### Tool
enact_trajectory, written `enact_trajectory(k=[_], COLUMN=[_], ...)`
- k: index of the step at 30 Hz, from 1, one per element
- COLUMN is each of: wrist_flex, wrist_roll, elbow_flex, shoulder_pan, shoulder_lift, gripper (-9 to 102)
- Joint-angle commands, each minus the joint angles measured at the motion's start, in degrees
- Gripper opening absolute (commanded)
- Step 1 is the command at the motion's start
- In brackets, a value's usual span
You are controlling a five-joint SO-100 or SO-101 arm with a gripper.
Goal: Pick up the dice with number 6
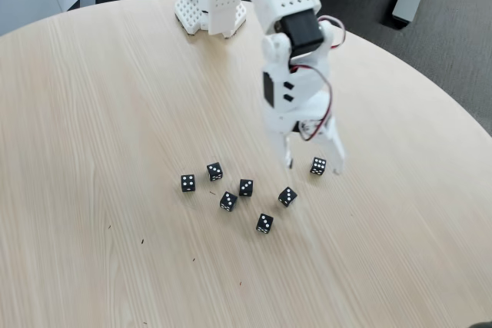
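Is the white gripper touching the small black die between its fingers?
Cannot tell. In the fixed view the open gripper straddles the black die, but motion blur hides any contact.

I count 7 black dice with white pips on the round wooden table (92, 113) in the fixed view. 6 of them sit in a loose cluster: one at the far left (187, 183), one just right of it (214, 171), one lower (228, 201), one in the middle (246, 187), one at the bottom (264, 223), and one to the right (287, 197). The 7th, the dice with number 6 (318, 165), lies apart at the right. There is 1 arm, mine, with 1 gripper (314, 162) of 2 fingers, and 1 white base (210, 11).
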Motion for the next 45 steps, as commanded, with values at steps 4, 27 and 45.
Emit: enact_trajectory(k=[4, 27, 45], wrist_flex=[3.4, 5.2, 8.4], wrist_roll=[1.4, 1.8, 2.1], elbow_flex=[-1.5, -1.0, -1.7], shoulder_pan=[0.2, 0.1, 0.1], shoulder_lift=[-1.9, -3.6, -3.7], gripper=[30, 29, 29])
